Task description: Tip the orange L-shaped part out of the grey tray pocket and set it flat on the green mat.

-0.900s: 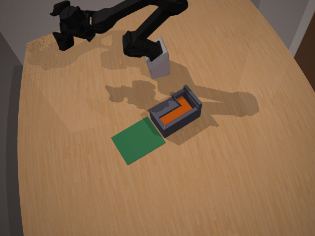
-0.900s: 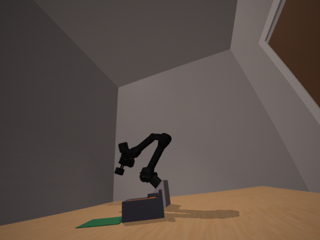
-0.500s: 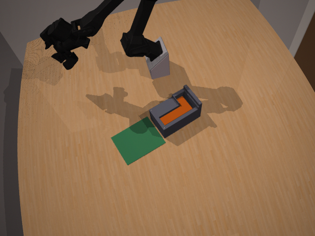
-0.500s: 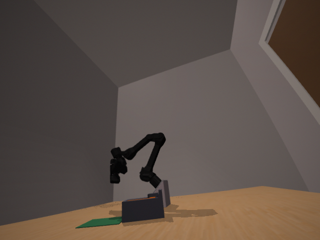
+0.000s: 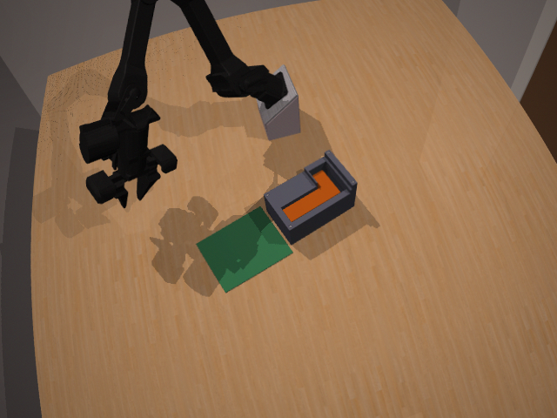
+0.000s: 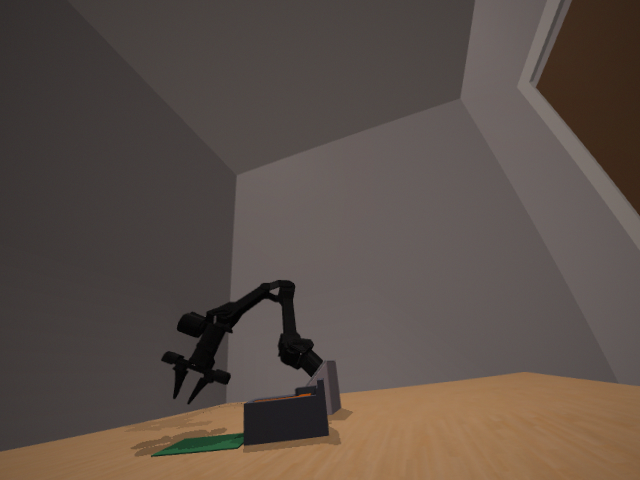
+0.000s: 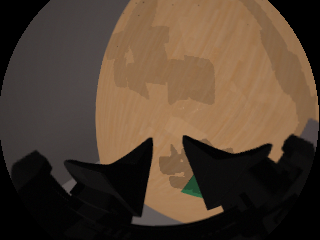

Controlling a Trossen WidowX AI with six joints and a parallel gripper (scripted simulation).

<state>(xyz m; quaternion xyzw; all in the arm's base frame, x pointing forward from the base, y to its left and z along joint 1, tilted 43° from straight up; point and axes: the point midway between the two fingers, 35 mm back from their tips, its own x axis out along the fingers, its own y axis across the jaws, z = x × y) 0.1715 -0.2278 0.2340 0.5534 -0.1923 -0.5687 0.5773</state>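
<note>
The orange L-shaped part (image 5: 310,203) (image 6: 305,395) lies level in the pocket of the grey tray (image 5: 286,192) (image 6: 284,422). Its L-shaped end is at the tray's far right side in the top view, beside the raised wall, and its straight end points towards the mat. The green mat (image 5: 271,257) (image 6: 206,444) lies flat against the tray's left side; a corner of it shows in the wrist view (image 7: 192,187). My gripper (image 5: 132,203) (image 6: 181,400) (image 7: 168,138) is partly open with nothing between the fingers. It hangs tilted in the air, left of the mat and tray, well above the table.
The pale wedge-shaped base block (image 5: 284,122) (image 6: 333,387) of the arm stands behind the tray. The tray's raised wall (image 5: 341,170) (image 6: 321,400) stands up along its right side. The arm's shadow falls across part of the mat. The wooden table's left edge is beyond the gripper.
</note>
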